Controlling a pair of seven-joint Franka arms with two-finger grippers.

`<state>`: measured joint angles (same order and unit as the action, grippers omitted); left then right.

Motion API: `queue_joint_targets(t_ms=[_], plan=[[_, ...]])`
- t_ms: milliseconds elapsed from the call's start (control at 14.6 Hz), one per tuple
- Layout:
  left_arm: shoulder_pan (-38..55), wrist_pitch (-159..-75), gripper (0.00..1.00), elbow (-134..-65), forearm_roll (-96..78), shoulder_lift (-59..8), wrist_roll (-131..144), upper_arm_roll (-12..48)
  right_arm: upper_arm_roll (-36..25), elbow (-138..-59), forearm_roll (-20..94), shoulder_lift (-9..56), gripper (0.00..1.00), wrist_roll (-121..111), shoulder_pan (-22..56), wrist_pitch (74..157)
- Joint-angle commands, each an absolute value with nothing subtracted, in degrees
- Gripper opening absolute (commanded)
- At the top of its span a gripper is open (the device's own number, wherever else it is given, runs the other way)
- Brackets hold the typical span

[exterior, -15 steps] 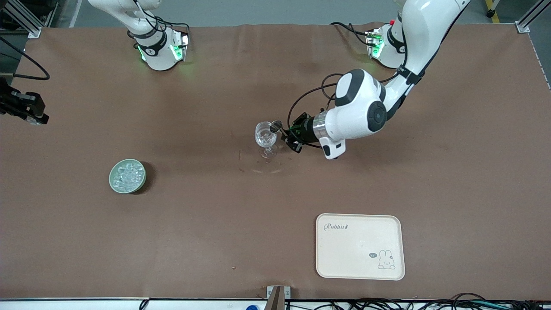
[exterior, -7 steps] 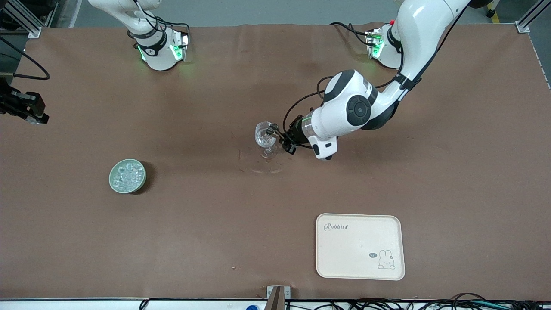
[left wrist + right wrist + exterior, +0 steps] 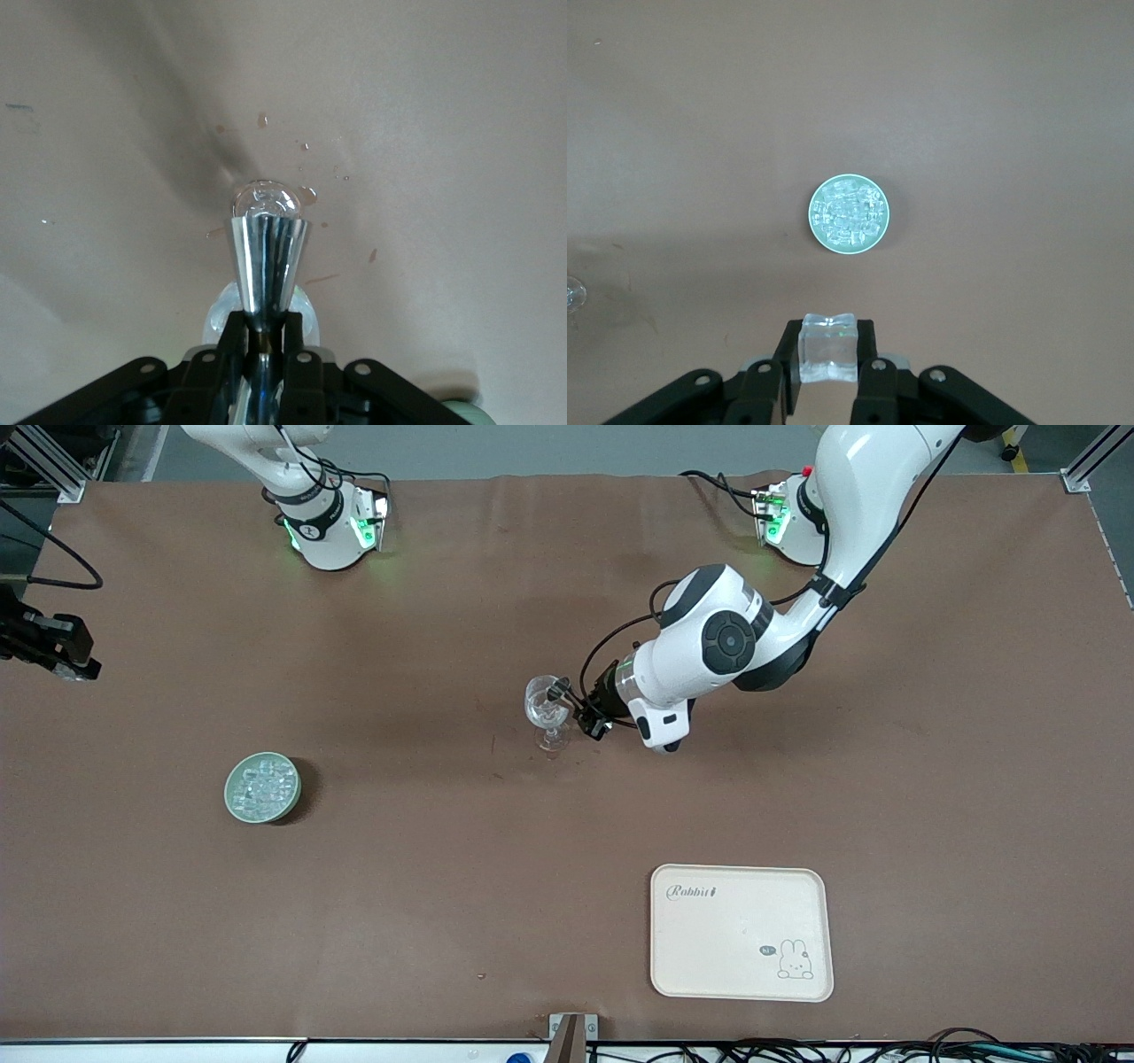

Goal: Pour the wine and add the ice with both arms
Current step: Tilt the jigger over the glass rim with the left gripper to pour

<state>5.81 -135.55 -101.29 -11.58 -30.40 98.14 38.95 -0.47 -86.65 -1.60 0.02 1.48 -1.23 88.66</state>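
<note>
A clear stemmed glass (image 3: 547, 713) stands mid-table. My left gripper (image 3: 574, 701) is shut on the waist of the silvery jigger (image 3: 561, 687), which lies tipped with its mouth at the glass's rim. The left wrist view shows the jigger (image 3: 267, 261) between the left gripper's (image 3: 264, 320) fingers, with the glass bowl (image 3: 266, 197) just past its mouth. No wine can be made out. My right gripper (image 3: 827, 341), at the left edge of the front view, is shut on one clear ice cube (image 3: 827, 356) high over the table. The pale-green dish (image 3: 818, 232) heaped with ice (image 3: 849, 212) lies below it.
The dish (image 3: 232, 797) sits toward the right arm's end, nearer the front camera than the glass. A cream rabbit-printed tray (image 3: 741, 932) lies near the front edge toward the left arm's end. Small wet drops (image 3: 306, 190) spot the table by the glass.
The left arm's wrist and forearm have swung in toward the glass and rolled, while the jigger stays tipped at the rim. The dish, glass and tray have not moved.
</note>
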Motion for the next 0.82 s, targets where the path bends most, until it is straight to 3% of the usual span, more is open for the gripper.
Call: queue_joint_targets(t_ms=[0,479,753], plan=[[5.4,-133.3,0.0,-100.3,-10.3,-30.1,99.7,40.2,-0.4,-88.4,-2.3,-1.8,0.01,1.3,-1.0,88.7],[4.7,-133.0,0.0,-100.6,-11.9,-28.8,99.3,40.2,-0.4,-88.4,-2.3,-1.8,0.01,1.3,-1.0,88.6],[4.2,-133.1,0.0,-101.1,-25.8,-27.4,91.3,38.6,-0.4,-88.3,-2.3,-1.8,0.01,1.4,-0.9,88.2]])
